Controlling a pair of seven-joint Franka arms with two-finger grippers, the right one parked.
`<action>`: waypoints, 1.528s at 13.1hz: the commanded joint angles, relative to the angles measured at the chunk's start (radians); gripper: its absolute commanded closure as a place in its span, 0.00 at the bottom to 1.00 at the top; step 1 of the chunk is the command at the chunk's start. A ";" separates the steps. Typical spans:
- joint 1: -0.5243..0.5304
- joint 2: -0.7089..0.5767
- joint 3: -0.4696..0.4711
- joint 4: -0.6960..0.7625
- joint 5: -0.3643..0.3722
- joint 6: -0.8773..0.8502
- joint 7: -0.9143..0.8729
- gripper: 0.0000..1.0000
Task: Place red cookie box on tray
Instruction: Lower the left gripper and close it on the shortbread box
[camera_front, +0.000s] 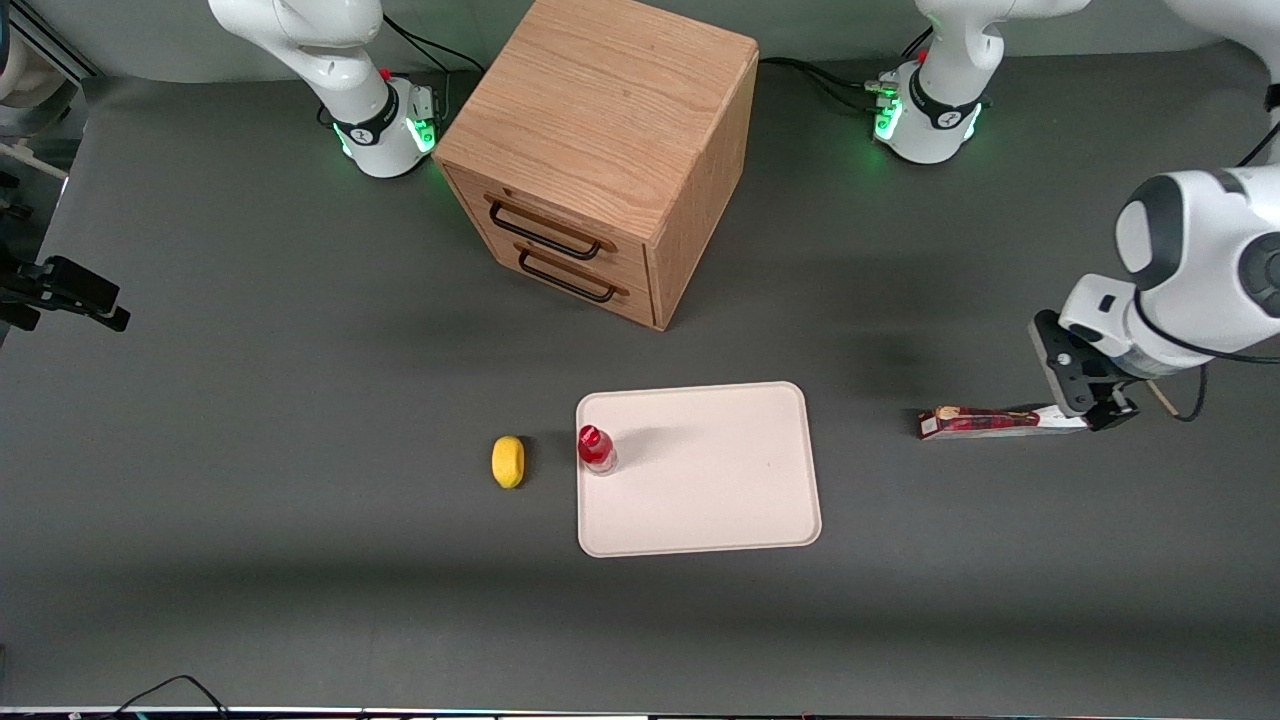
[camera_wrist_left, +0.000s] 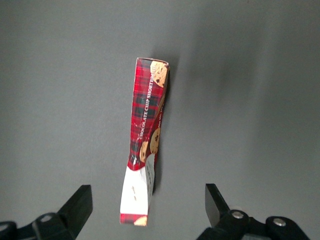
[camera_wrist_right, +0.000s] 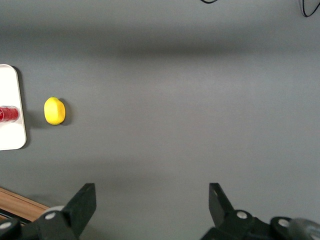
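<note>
The red cookie box (camera_front: 985, 421) lies on the grey table toward the working arm's end, well apart from the tray (camera_front: 720, 490). It is long and slim, with tartan print and cookie pictures (camera_wrist_left: 147, 120). My left gripper (camera_front: 1093, 412) hangs high over the box's white end. In the left wrist view the gripper (camera_wrist_left: 147, 197) is open, with one black finger on each side of that white end and clear gaps between fingers and carton. The cream-white tray sits nearer the middle of the table, and its edge also shows in the right wrist view (camera_wrist_right: 10, 80).
A small red-capped bottle (camera_front: 596, 449) stands on the tray's edge toward the parked arm. A yellow lemon (camera_front: 508, 461) lies on the table beside it. A wooden drawer cabinet (camera_front: 600, 150) stands farther from the front camera than the tray.
</note>
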 joint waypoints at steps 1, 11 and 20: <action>-0.003 0.059 0.004 -0.007 -0.020 0.084 0.084 0.00; 0.016 0.200 0.006 -0.007 -0.065 0.209 0.188 0.00; 0.028 0.274 0.006 0.000 -0.091 0.239 0.274 0.77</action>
